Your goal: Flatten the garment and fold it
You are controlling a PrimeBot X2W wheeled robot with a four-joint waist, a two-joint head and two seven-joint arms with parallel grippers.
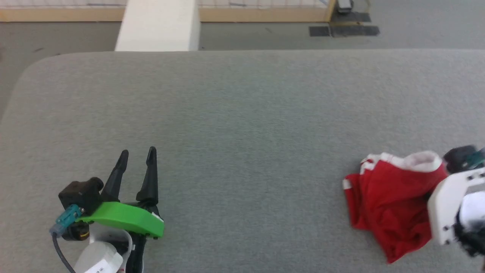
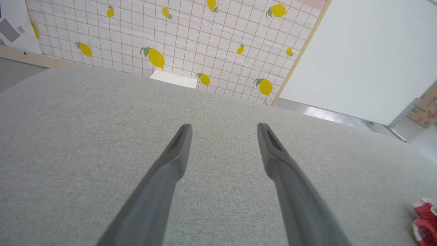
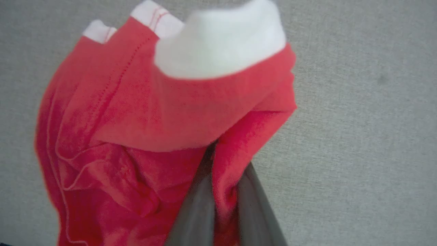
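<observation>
Clearly, in the head view, the garment (image 1: 386,201) lies crumpled on the grey table (image 1: 242,113), far to the right and near the front. The right gripper (image 1: 431,197) is pushed into its right side, fingertips hidden by cloth. The left gripper (image 1: 138,151) hovers at the lower left, well apart from the garment, its fingers spread.

From the left wrist view, those two fingers stand wide apart over bare table, with only a sliver of red at the lower right corner.

From the right wrist view, the two dark fingers are clamped together on a bunched fold of red cloth, and a white band sits at the top of the heap. The picture is soft, so I cannot tell how many layers are in the pinch.

The risk, as I judge it, is that the fold is a mid-cloth ridge rather than a hem. A pull would then drag the whole lump instead of opening it, or the thin pinch could slip free.
</observation>
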